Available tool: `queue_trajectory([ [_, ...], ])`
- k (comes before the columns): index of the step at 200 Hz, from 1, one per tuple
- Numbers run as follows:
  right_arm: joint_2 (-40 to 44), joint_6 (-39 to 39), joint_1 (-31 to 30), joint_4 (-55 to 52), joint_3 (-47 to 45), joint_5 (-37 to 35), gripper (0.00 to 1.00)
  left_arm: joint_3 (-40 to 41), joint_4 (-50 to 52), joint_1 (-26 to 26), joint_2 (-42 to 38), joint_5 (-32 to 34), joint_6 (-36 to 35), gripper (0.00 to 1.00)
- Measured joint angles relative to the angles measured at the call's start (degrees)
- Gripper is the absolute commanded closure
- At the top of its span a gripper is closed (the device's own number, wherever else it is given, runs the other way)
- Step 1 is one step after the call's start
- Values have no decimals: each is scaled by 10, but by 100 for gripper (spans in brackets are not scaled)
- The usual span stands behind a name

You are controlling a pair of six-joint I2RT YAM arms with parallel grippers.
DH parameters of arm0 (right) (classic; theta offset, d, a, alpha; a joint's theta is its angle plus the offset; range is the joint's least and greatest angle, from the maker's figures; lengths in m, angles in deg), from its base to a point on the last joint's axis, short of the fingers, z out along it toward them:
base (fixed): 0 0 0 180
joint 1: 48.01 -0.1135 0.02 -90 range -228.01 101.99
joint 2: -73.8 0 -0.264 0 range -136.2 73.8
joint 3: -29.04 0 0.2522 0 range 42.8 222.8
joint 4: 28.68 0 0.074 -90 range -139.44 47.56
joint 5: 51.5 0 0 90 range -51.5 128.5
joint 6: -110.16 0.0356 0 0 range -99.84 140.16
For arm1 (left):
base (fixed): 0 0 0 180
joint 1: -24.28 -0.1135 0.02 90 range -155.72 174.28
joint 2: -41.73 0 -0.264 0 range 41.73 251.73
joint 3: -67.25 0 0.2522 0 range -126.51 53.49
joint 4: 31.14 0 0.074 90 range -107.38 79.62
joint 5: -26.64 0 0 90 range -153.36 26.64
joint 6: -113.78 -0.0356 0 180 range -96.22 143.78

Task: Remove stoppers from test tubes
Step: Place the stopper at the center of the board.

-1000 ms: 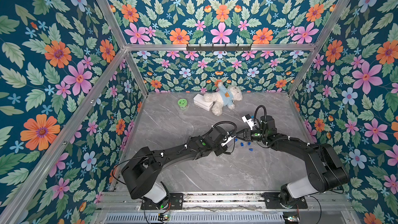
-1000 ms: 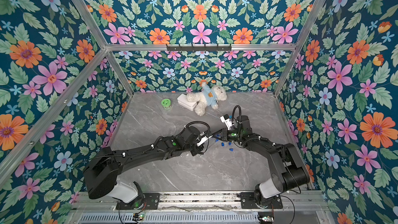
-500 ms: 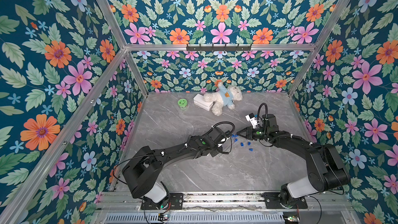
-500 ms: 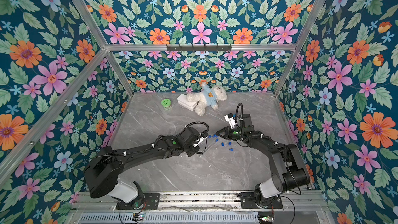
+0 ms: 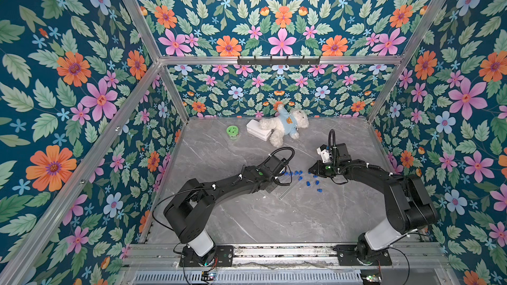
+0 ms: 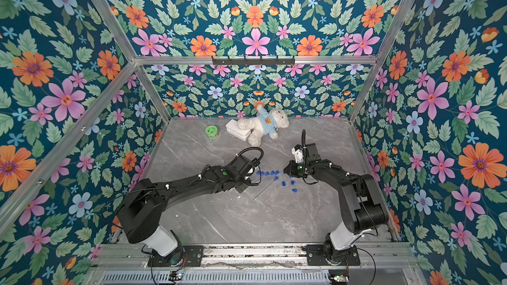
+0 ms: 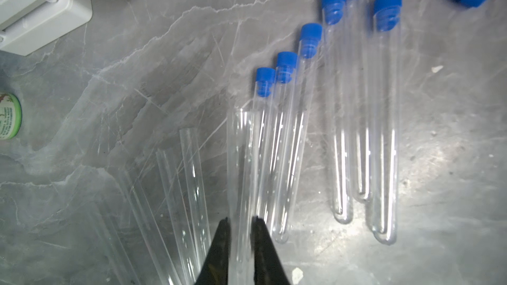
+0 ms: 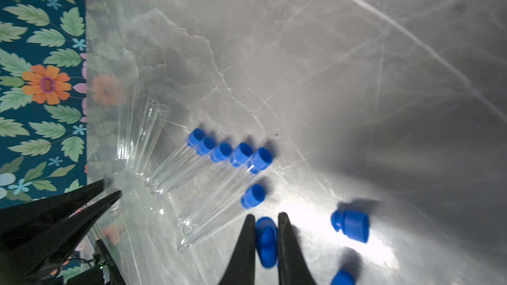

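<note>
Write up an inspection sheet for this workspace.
Surface: grey marble tabletop, a few white specks.
Job's things: clear thin test tubes lying flat; six plugged with bright blue ribbed stoppers, others open; loose stoppers scattered alongside.
Clutter: white teddy bear in blue shirt, white box, round green-lidded jar, all at the back.
Grippers: left gripper shut on an open tube; right gripper shut on a blue stopper.
Cables: black corrugated loops at the left wrist and right wrist.
Surroundings: floral wall panels, aluminium frame, black hook rail.
</note>
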Motion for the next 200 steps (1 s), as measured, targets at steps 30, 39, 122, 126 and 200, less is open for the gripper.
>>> queue_trajectory([
  [30, -14, -3, 1, -10, 4, -15, 90, 0, 9, -12, 9, 2, 10, 100],
  [39, -14, -4, 1, -12, 4, -18, 89, 0, 10, -18, 13, 3, 13, 100],
  [122, -41, -13, 3, -24, 10, -39, 83, 0, 14, -37, 30, 6, 26, 100],
  [126, -41, -13, 3, -24, 10, -40, 83, 0, 15, -38, 30, 6, 26, 100],
  [200, -33, -13, 3, -24, 7, -45, 69, 0, 19, -52, 40, 6, 30, 100],
])
